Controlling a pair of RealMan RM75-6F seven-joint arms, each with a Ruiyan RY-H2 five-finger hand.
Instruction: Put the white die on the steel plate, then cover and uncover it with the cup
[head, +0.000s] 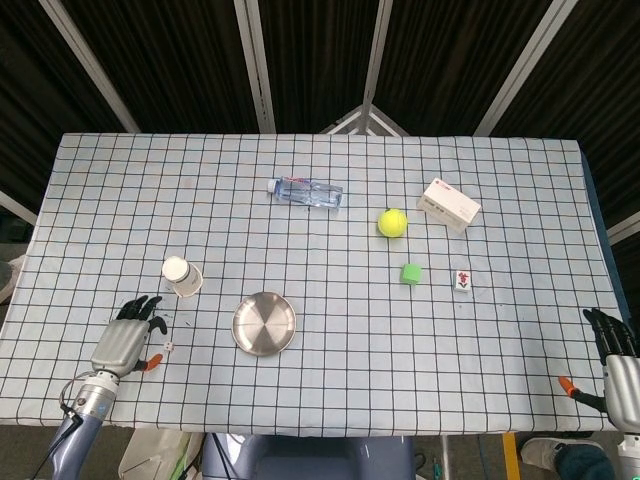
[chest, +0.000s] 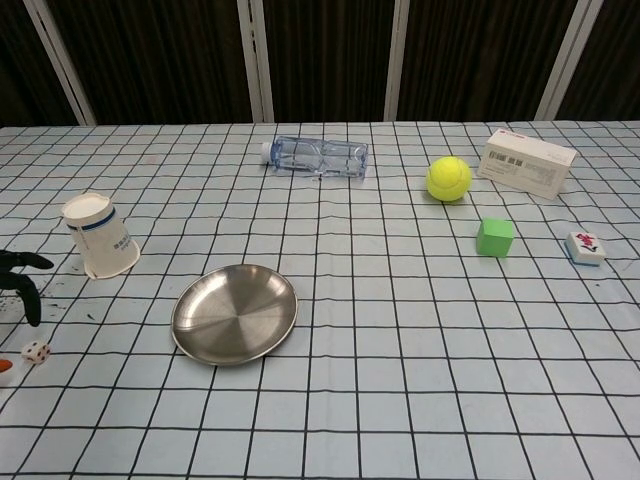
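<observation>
A small white die (head: 169, 346) (chest: 36, 352) lies on the checked cloth, left of the round steel plate (head: 264, 323) (chest: 235, 313). A white paper cup (head: 182, 276) (chest: 100, 235) stands upside down and tilted behind the die. My left hand (head: 124, 342) hovers just left of the die with fingers spread, holding nothing; only its dark fingertips (chest: 24, 290) and orange thumb tip show at the chest view's left edge. My right hand (head: 620, 372) stays at the table's front right corner, fingers apart and empty.
A clear plastic bottle (head: 307, 191) lies on its side at the back. Right of centre are a yellow tennis ball (head: 392, 222), a green cube (head: 410, 273), a white box (head: 448, 205) and a small tile with a red flower (head: 462, 281).
</observation>
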